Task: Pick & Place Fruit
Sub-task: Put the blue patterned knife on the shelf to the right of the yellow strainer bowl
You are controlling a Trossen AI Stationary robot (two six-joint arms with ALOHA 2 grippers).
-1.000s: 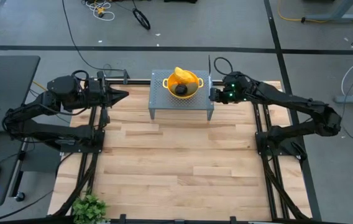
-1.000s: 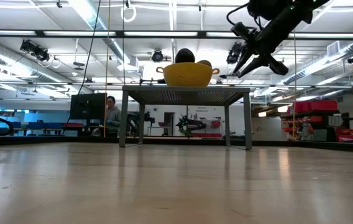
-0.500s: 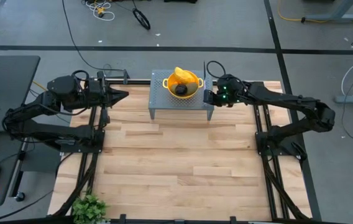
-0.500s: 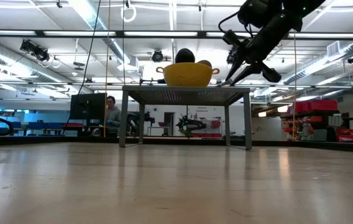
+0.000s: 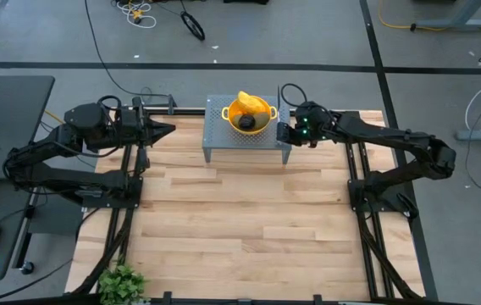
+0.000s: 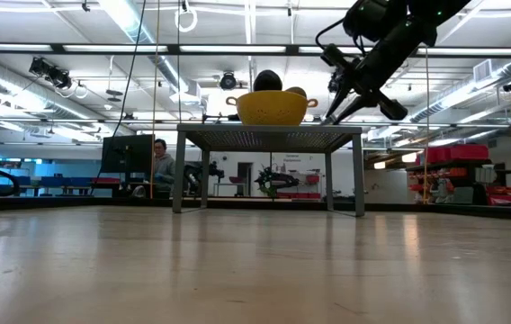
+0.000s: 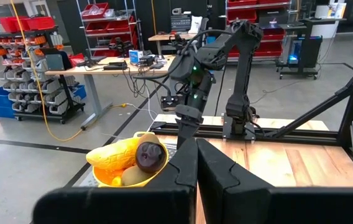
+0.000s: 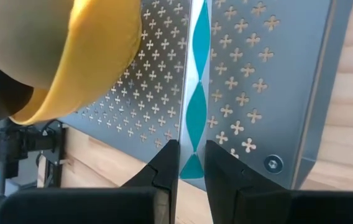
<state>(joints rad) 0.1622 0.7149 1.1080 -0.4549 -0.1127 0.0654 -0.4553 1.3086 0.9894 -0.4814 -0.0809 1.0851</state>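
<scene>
The fruit lies in a yellow perforated bowl [image 5: 250,114] on a small perforated metal stand [image 5: 223,140] at the table's far middle. A yellow-orange oblong [image 7: 117,154], a dark round one [image 7: 150,155] and an olive one [image 7: 133,177] show in it. My right gripper [image 5: 281,134] is at the stand's right edge, slanting down, shut on a slim knife [image 8: 196,93] with a teal-and-white pattern. My left gripper [image 5: 168,129] waits level and shut at the far left, pointing toward the bowl. My right gripper pinches the knife between its two fingers near one end [image 8: 192,163]. The fingers [image 8: 164,162] come slanting down from the table's right side and lie across the knife. The knife runs off sideways from them, toward the table's far side, over the stand's perforated top [image 8: 263,74]. I cannot tell whether it touches the stand.
The wooden table top [image 5: 240,220] spreads out in front of the stand. A small green plant [image 5: 122,284] stands at the near left corner. In the low view a person [image 6: 159,162] sits in the room beyond the table.
My right gripper has gone toward the table's left edge and a little down, up to the stand's right edge, rolling about its own line as it went. It has then kept still. The knife went with it.
</scene>
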